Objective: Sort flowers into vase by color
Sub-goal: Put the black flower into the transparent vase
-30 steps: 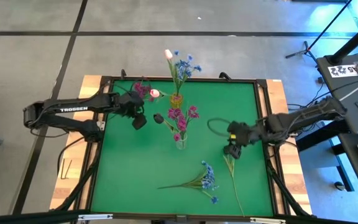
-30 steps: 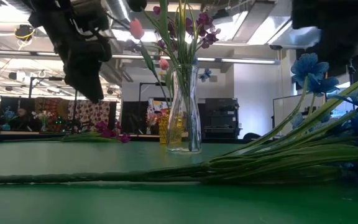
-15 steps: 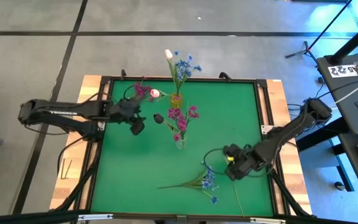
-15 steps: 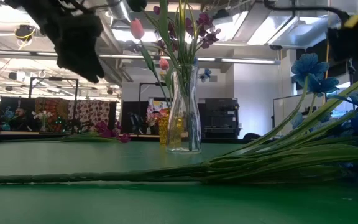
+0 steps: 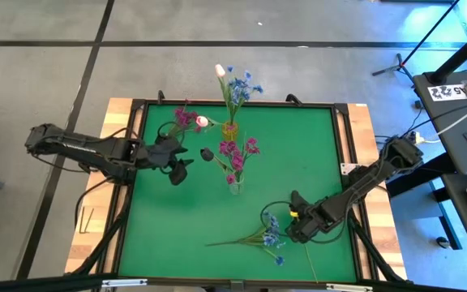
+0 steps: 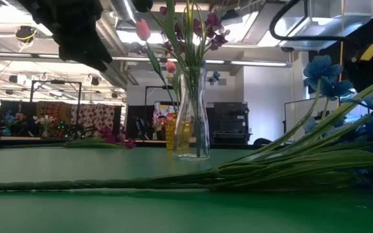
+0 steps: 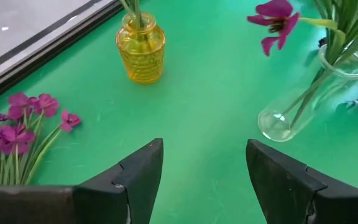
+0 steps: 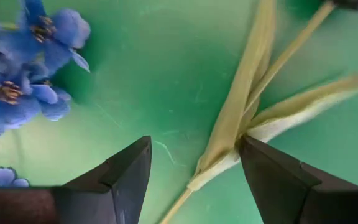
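My right gripper [image 5: 293,229] [image 8: 194,177] is open low over the near right part of the table. Between its fingers lies a pale green stem with leaves [image 8: 253,106] [image 5: 306,253], flat on the mat, untouched. Its dark bud [image 8: 353,3] shows at the frame's edge. A blue-blossom spray [image 5: 262,238] [image 8: 30,62] lies flat just to its left. My left gripper [image 5: 177,169] [image 7: 204,168] hangs open above the mat, left of the clear vase [image 5: 235,186] [image 7: 294,109], which holds magenta flowers [image 5: 237,150]. The yellow vase [image 5: 230,130] [image 7: 140,46] holds blue blossoms and a pale pink tulip [image 5: 220,70].
A magenta cluster [image 5: 183,118] [image 7: 17,121] lies on the mat at the far left. The green mat has a raised dark frame [image 5: 355,162]. Bare mat [image 5: 177,227] lies at the near left. In the low view the blue spray's stems [image 6: 173,178] stretch across the foreground.
My right gripper has moved toward the table's near edge and down, from beside the stem's upper end to its leafy middle, next to the blue spray. My left gripper has shifted a little toward the near edge. No flower has moved.
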Robot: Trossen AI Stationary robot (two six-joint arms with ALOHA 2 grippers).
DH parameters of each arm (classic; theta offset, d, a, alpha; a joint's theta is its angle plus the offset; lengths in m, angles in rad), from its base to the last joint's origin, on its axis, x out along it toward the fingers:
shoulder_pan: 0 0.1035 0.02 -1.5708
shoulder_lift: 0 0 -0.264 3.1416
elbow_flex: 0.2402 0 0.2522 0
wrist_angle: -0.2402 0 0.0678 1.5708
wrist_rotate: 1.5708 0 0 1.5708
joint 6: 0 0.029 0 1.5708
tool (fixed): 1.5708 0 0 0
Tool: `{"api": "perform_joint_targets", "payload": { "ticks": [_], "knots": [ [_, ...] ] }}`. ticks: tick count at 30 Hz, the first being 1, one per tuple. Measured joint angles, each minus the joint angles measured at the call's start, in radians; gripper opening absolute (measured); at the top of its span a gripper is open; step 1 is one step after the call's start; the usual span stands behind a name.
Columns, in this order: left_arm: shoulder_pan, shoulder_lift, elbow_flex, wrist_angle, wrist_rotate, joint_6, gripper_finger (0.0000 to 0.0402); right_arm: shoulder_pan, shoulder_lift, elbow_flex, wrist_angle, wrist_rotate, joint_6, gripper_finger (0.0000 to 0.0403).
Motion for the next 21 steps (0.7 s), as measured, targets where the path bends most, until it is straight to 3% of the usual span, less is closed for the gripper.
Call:
{"api": "perform_joint_targets", "payload": {
  "ticks": [12,21],
  "knots": [
    [-0.043,0.0,0.0,0.028,-0.035,-0.006,0.0224,-0.002,0.033,0.002,-0.006,-0.021,-0.016,0.0243],
    [-0.043,0.001,0.0,0.037,-0.039,-0.005,0.0224,-0.002,-0.036,-0.002,-0.029,-0.053,-0.008,0.0243]
  ]
}}
